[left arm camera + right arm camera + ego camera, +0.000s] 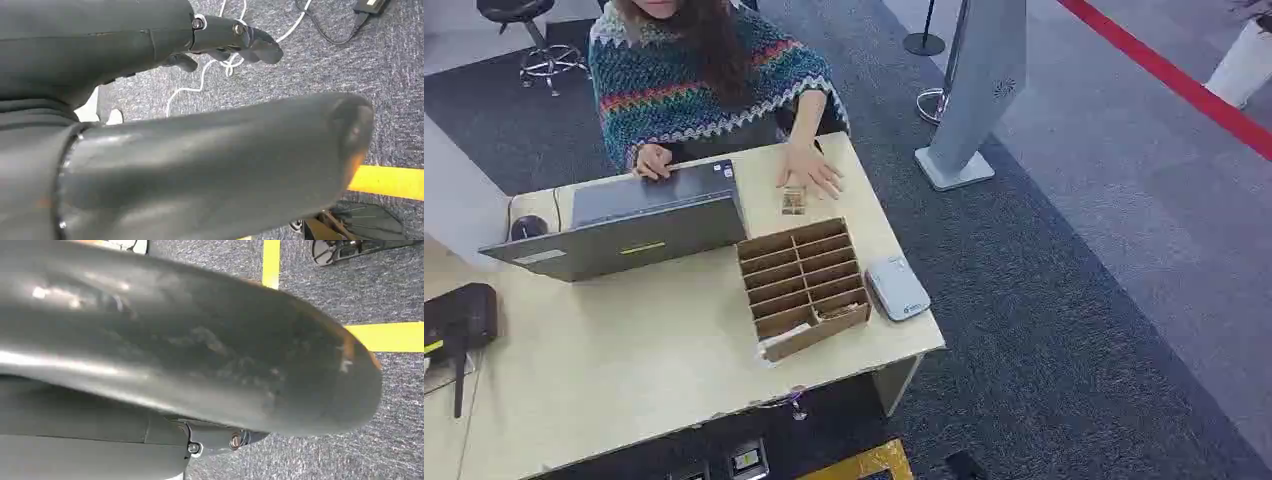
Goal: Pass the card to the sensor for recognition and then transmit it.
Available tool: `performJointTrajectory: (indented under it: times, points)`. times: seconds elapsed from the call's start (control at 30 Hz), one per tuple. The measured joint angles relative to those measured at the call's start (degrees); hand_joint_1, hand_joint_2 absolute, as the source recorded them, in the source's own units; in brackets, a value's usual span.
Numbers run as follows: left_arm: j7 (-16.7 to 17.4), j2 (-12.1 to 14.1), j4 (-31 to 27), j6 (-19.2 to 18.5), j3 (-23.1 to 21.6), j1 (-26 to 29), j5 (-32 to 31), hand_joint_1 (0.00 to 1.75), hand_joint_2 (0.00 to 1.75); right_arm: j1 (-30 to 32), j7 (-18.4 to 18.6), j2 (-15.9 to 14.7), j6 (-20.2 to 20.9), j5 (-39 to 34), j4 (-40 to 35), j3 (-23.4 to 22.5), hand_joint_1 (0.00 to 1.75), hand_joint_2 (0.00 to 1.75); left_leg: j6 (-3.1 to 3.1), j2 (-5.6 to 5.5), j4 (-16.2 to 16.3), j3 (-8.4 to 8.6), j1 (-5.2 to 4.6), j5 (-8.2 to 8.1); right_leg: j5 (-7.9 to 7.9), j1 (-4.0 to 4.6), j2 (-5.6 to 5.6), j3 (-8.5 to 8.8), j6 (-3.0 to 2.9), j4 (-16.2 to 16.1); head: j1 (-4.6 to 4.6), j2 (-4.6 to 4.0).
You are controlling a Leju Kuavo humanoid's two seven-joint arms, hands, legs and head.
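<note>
Pale wooden desk (624, 370) seen from above, with a person in a striped knitted poncho (689, 75) seated on its far side. One of the person's hands (811, 170) lies flat on the desk, just behind a small card (793, 203). An open grey laptop (629, 222) stands left of the card. A brown slotted organiser box (805, 284) sits nearer, between the card and the robot's edge of the desk, with a small white sensor unit (897, 288) just to its right. Left hand (200, 150) hangs over grey carpet, fingers (240, 40) loosely extended, holding nothing. Right hand (200, 345) is too close to tell how its fingers lie.
</note>
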Motion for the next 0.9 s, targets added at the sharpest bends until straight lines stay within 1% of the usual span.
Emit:
performJointTrajectory:
  times: [0.1,0.2,0.3,0.4,0.5,0.6,0.77,0.9]
  points:
    - [-0.02,0.0,0.0,0.04,0.0,0.0,0.18,0.0,0.0,0.03,-0.55,0.0,-1.05,-0.2,0.0,0.0,0.0,0.0,0.0,0.0,0.0,0.0,0.0,0.0,0.0,0.0,0.0,0.0,0.0,0.0,0.0,0.0]
    - [-0.28,-0.04,0.0,0.04,0.0,0.0,0.57,0.0,0.0,-0.01,-3.06,-0.15,-3.3,-1.86,0.0,-0.22,0.0,0.0,0.0,0.0,0.0,0.0,0.0,0.0,0.0,0.0,0.0,0.0,0.0,0.0,0.0,0.0]
    - [-0.9,-0.09,0.0,0.04,-0.02,-0.01,0.79,0.0,0.0,-0.5,-4.98,-0.74,-4.57,-2.32,0.0,-0.31,0.0,0.0,0.0,0.0,0.0,0.0,-0.01,0.0,0.0,-0.01,0.0,0.01,0.0,0.0,0.0,0.0]
    - [-1.2,-0.13,0.0,-0.13,-0.02,-0.01,0.81,0.0,0.0,-1.64,-5.9,-1.35,-5.09,-1.57,-0.04,-0.33,0.0,0.0,0.0,0.0,0.0,0.01,-0.01,0.0,0.01,-0.01,0.01,0.01,0.0,0.0,-0.02,0.0]
    - [-1.2,-0.31,0.0,-0.15,-0.02,-0.02,0.81,0.0,0.0,-2.78,-5.75,-1.66,-5.07,-0.72,-0.13,-0.33,0.0,0.0,0.0,0.0,0.0,0.01,-0.01,0.01,0.01,-0.01,0.0,0.01,0.0,0.0,0.0,0.0]
    - [-1.2,-0.5,0.0,-0.09,-0.04,-0.02,0.79,0.0,0.0,-3.11,-3.87,-1.62,-4.24,-0.07,-0.11,-0.33,0.0,0.0,0.0,0.0,0.01,0.01,-0.01,0.0,0.0,-0.01,0.0,0.01,0.0,0.0,0.0,0.0]
    - [-1.2,-0.74,0.0,-0.09,-0.37,-0.02,0.72,0.0,0.0,-1.87,-2.25,-1.46,-2.93,0.0,-0.13,-0.33,0.0,0.0,0.01,0.0,0.01,-0.01,0.0,-0.01,0.0,0.0,0.0,-0.01,0.0,0.0,-0.02,0.0]
    - [-0.81,-0.76,0.0,-0.09,-0.46,-0.02,0.74,0.0,0.0,-0.98,-2.1,-1.46,-2.54,0.0,-0.11,-0.33,0.0,0.0,0.01,0.0,0.0,-0.01,0.0,-0.01,0.0,0.0,0.01,-0.02,0.0,0.0,0.0,0.0]
